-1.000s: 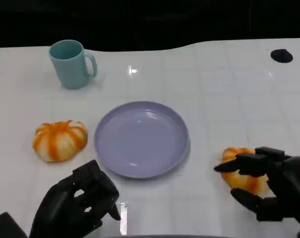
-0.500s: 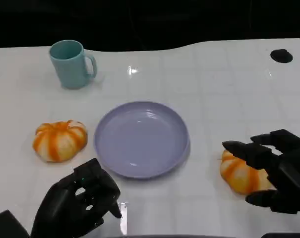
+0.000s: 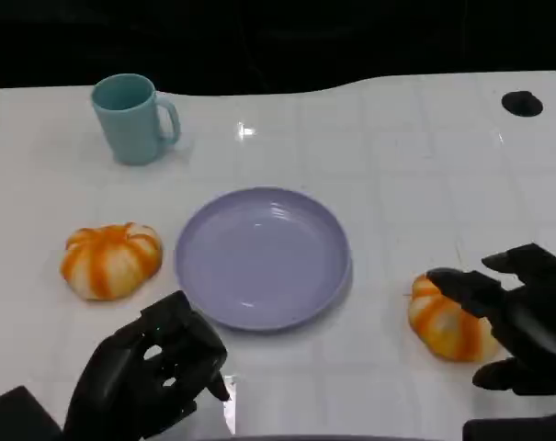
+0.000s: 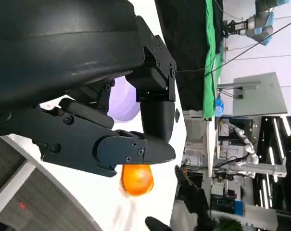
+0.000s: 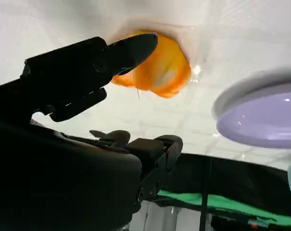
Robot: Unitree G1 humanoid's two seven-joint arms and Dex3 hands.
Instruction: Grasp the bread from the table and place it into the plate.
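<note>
From the head view, a lavender plate sits mid-table with a teal mug behind it to the left. One orange-and-white bread lies on the table left of the plate, well apart from the left hand, whose fingers are curled in on nothing near the table's front edge. A second bread lies right of the plate; the right hand is spread around it with fingers apart, one fingertip over its top, and I cannot tell whether it touches. The left wrist view shows that hand's fingers folded, with the plate and an orange bread beyond. The right wrist view shows a finger reaching over the bread, the plate's rim just beside.
</note>
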